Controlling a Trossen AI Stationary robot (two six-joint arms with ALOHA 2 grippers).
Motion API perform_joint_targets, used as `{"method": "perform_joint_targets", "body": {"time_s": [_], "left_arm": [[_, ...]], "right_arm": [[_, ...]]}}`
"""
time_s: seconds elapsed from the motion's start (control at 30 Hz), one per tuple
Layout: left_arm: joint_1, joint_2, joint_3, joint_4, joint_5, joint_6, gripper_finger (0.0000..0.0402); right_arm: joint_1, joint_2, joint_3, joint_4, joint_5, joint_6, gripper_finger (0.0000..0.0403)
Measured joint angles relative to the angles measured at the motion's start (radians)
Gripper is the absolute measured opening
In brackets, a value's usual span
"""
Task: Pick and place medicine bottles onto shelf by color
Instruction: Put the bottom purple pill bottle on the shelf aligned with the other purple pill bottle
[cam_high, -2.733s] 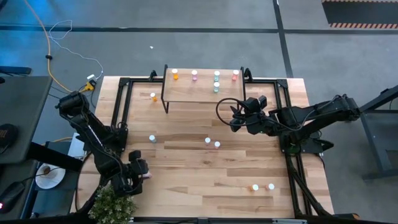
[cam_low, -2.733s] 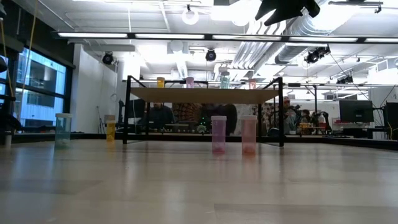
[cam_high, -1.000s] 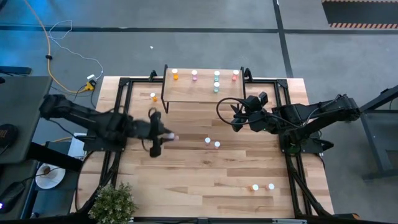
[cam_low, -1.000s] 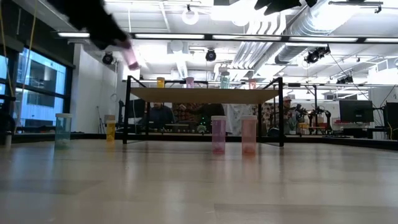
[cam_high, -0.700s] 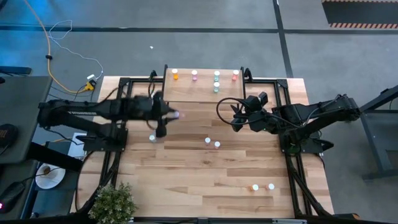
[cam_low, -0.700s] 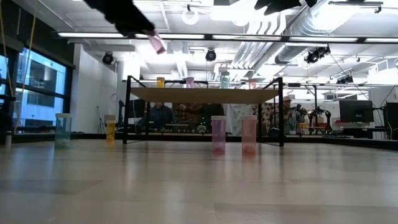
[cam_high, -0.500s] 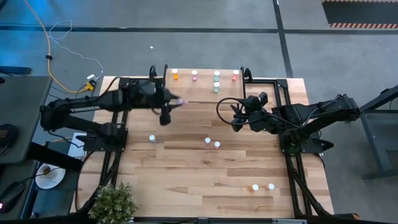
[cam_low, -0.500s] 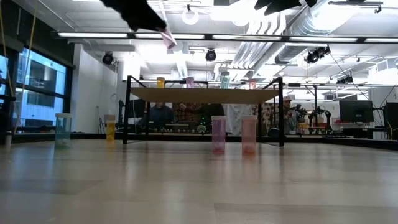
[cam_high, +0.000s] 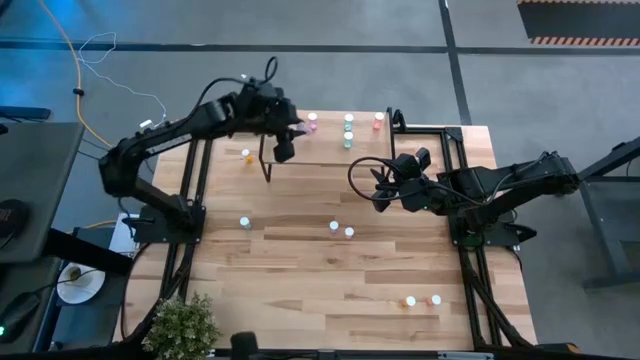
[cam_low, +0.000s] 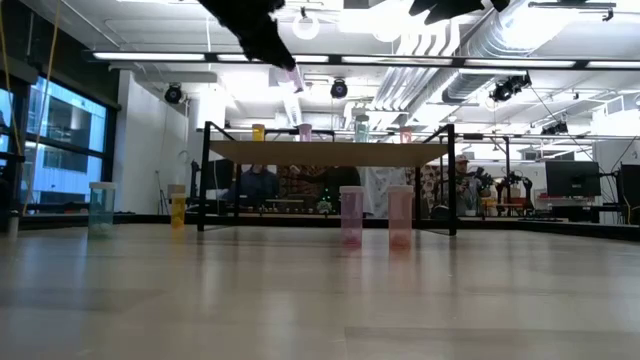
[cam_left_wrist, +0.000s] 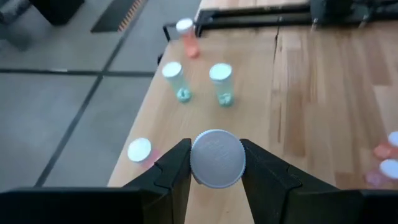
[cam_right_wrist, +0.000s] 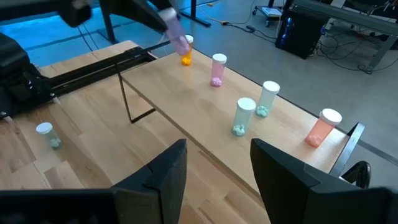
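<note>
A tiny pink medicine bottle (cam_right_wrist: 176, 30) with a white cap (cam_left_wrist: 217, 158) is clamped between the two fingers of the left hand (cam_high: 290, 130), carried in the air above the far left part of the shelf (cam_high: 325, 147). In the left wrist view the cap faces the camera, squeezed on both sides by the dark fingers (cam_left_wrist: 175, 167).

On the shelf stand an orange bottle (cam_right_wrist: 186, 50), a pink bottle (cam_right_wrist: 217, 69), two teal-green bottles (cam_right_wrist: 244, 116) and a red bottle (cam_right_wrist: 324, 127), spread in a row from left to right. The carried bottle hangs between the orange one and the pink one, closer to the pink.

More bottles wait on the wooden surface (cam_high: 330, 270): an orange one (cam_high: 246, 155) left of the shelf, a teal one (cam_high: 244, 222) further near, two (cam_high: 341, 229) in the middle, and two (cam_high: 423, 299) near the right front.

The right hand (cam_high: 380, 192) hovers right of centre, its fingers (cam_right_wrist: 159, 177) spread apart and holding nothing.

The step in hand appears to be delivery of the pink bottle to its colour group. The next move likely calls for lowering it upright just beside the pink bottle on the shelf, without knocking the neighbours, then letting go
</note>
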Motion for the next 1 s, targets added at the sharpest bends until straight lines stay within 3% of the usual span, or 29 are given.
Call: {"method": "perform_joint_targets", "body": {"time_s": [0.53,1.0], "left_arm": [[0.034,0.238,0.181,-0.180,0.058,0.072,0.0115],[0.043,0.270,0.206,-0.217,0.098,0.105,0.0115]], "right_arm": [[0.000,0.001,0.000,0.000,0.000,0.000,0.0170],[0.000,0.001,0.000,0.000,-0.007,0.011,0.0170]]}}
